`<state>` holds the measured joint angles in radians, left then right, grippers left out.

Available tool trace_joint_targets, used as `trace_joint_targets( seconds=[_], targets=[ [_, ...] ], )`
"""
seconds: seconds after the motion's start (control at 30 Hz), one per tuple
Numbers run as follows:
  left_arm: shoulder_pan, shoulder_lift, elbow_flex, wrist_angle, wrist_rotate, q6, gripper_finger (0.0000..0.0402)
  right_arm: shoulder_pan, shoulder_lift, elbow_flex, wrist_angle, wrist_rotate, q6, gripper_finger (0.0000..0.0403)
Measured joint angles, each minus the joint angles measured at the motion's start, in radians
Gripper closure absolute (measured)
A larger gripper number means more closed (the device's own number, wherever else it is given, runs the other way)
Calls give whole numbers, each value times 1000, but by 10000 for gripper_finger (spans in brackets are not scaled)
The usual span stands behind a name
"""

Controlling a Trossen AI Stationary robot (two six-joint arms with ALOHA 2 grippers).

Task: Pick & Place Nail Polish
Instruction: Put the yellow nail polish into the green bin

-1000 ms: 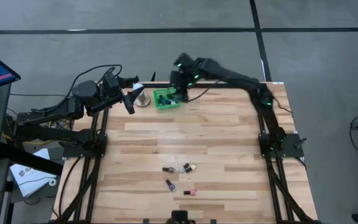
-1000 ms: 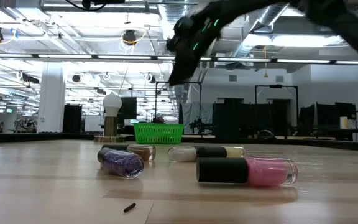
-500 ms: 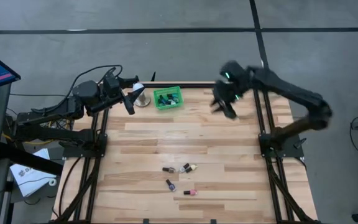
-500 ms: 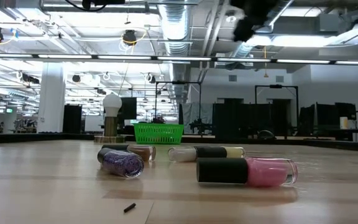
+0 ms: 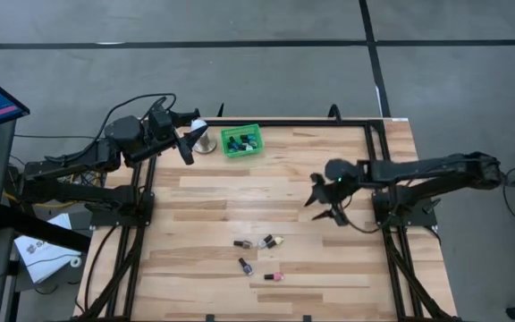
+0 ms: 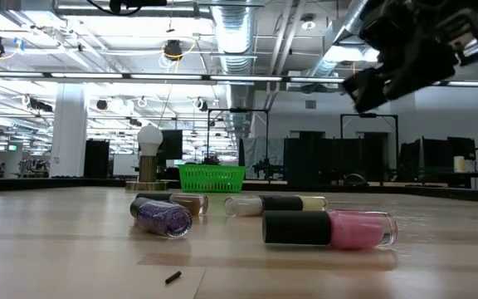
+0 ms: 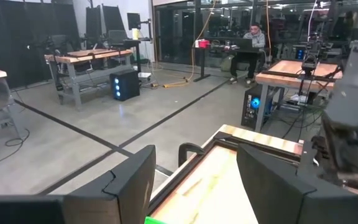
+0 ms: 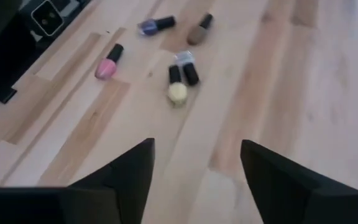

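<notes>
Nail polish bottles lie in two places. Five loose ones lie on the bench (image 5: 240, 201) toward its near edge: a dark one (image 5: 242, 243), a clear one, a cream one (image 5: 274, 241) with a dark cap, a purple one (image 5: 245, 266) and a pink one (image 5: 274, 277). From the low view the pink one lies on its side closest to the camera, the cream one behind it, and the glittery purple one off to one side. More bottles (image 5: 237, 140) sit inside a green basket (image 5: 240, 141) at the far edge of the bench, beside a white bulb (image 5: 201, 136) on a round base.

The right tool (image 5: 327, 202) hangs above the bench on its right side, between the basket and the loose bottles and well apart from both. Its jaws stand wide open and hold nothing; in the right wrist view the two dark fingers (image 8: 127, 175) are spread with bare wood between them and the five loose bottles farther off.

The left tool (image 5: 189, 143) waits at the far left corner, just beside the bulb, its fingers (image 7: 127, 185) parted with nothing between them, touching nothing that can be seen.
</notes>
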<state>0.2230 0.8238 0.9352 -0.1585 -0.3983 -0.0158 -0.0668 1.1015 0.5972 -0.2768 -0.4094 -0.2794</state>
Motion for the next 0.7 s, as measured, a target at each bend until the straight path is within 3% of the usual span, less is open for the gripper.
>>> trace_joint_targets(
  seconds=[0.17,0.4,0.57,0.7],
  targets=[
    [0,0,0,0,-3,0,181,77,138,-42,237,0,-7,159],
    [0,0,0,-3,-2,0,181,147,433,-35,553,8,-8,167],
    [0,0,0,-4,-2,0,181,174,615,45,608,14,-13,167],
    [0,0,0,-7,-2,0,181,178,688,93,607,11,-19,167]
  ],
)
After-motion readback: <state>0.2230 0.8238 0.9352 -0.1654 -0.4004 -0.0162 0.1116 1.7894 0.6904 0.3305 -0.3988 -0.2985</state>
